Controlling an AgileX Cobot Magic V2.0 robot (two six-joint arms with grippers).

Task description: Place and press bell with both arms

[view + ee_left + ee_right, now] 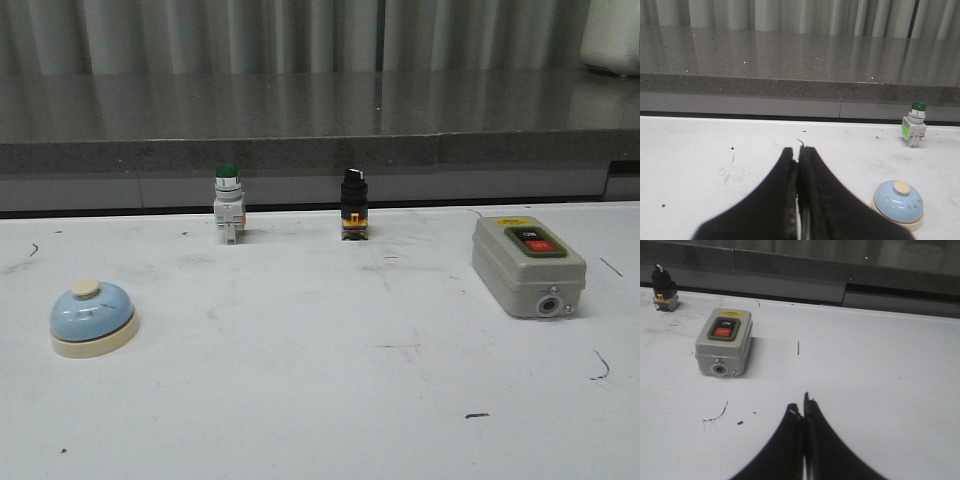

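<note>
Looking forward, you see the bell [93, 318] upright at the left of the white table [320, 400], with a green-topped push button [228, 203], a black selector switch [353, 204] and a grey switch box [527, 266] well apart from it. Your left wrist camera shows the left gripper [798, 155] pressed together, empty, the bell [898, 204] near it. On your right wrist camera, the right gripper [801, 407] is likewise closed on nothing, apart from the switch box [723, 341].

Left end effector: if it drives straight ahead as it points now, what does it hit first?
Probably nothing on the table. The left end effector is shut and points at bare table, toward the grey ledge beyond. The bell sits off to one side of that line.
</note>
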